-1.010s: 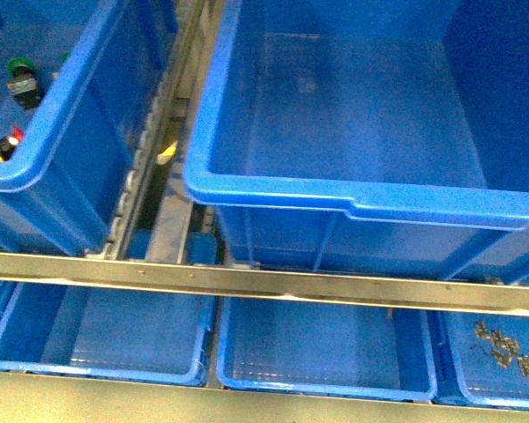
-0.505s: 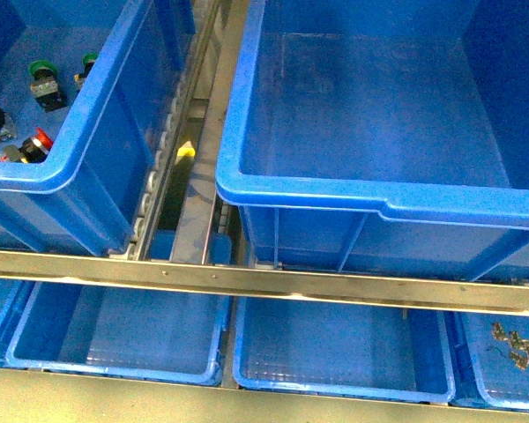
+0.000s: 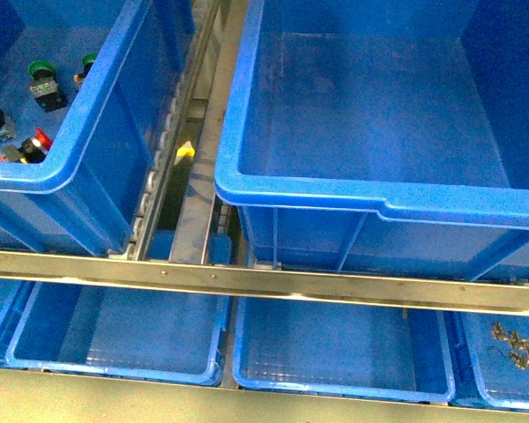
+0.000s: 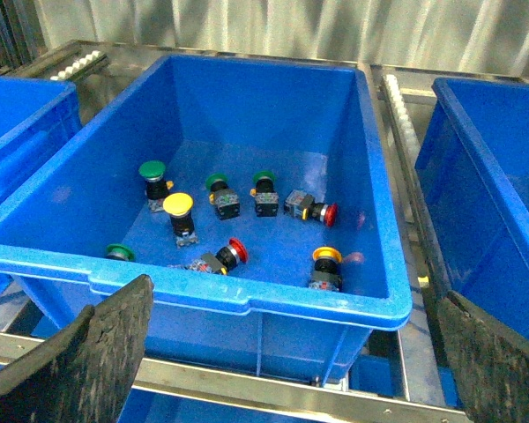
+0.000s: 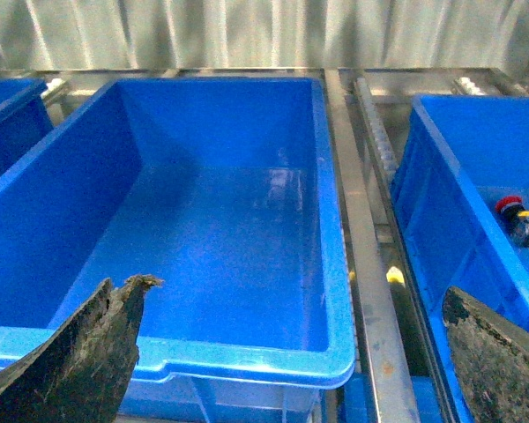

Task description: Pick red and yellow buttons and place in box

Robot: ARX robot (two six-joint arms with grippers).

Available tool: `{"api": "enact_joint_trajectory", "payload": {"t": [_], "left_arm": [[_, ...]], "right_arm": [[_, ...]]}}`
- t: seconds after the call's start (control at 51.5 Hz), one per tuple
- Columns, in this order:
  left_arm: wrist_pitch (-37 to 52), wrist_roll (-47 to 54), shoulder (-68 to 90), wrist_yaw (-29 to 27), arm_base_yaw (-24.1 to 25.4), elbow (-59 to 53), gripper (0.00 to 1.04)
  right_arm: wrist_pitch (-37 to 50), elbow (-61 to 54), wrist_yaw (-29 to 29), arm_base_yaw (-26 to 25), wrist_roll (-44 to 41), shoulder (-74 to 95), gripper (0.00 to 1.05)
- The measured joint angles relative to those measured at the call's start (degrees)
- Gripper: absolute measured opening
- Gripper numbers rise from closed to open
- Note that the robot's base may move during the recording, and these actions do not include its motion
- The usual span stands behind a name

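- The box (image 3: 247,189) holds nothing. The front and right wrist views show only its bare floor, so we judge that no button has been placed yet.
- Most buttons in view sit in the left crate (image 4: 247,300), which stands beside the box with a roller rail (image 4: 398,115) between them.
- A yellow button (image 4: 178,204) stands upright near the middle of the crate floor.
- A red button (image 4: 236,250) lies on its side just beside it, nearer the crate's front wall.
- A second red (image 4: 331,213) and a second yellow (image 4: 327,257) lie toward the crate wall nearest the box.
- The green buttons (image 4: 152,169) among them are not ours to take.
- Our left gripper (image 4: 293,295) hangs outside the crate's front rim, spread wide and holding nothing.
- Our right gripper (image 5: 291,291) faces the box's front rim, also spread wide and empty-handed.
- All of the task is left: reach in, grasp a red or yellow button, carry it over the rail and drop it in the box.
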Motion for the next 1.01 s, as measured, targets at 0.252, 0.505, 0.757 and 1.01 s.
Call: {"api": "enact_joint_trajectory", "payload": {"t": [0.252, 0.505, 0.757, 1.01], "left_arm": [[0.00, 0.00, 0.00, 0.00, 0.00, 0.00, 0.97], [0.00, 0.00, 0.00, 0.00, 0.00, 0.00, 0.97], [0.00, 0.00, 0.00, 0.00, 0.00, 0.00, 0.97], [0.00, 0.00, 0.00, 0.00, 0.00, 0.00, 0.97]], "right_arm": [[0.00, 0.00, 0.00, 0.00, 0.00, 0.02, 0.98], [0.00, 0.00, 0.00, 0.00, 0.00, 0.02, 0.98], [0.00, 0.00, 0.00, 0.00, 0.00, 0.02, 0.98], [0.00, 0.00, 0.00, 0.00, 0.00, 0.00, 0.98]]}}
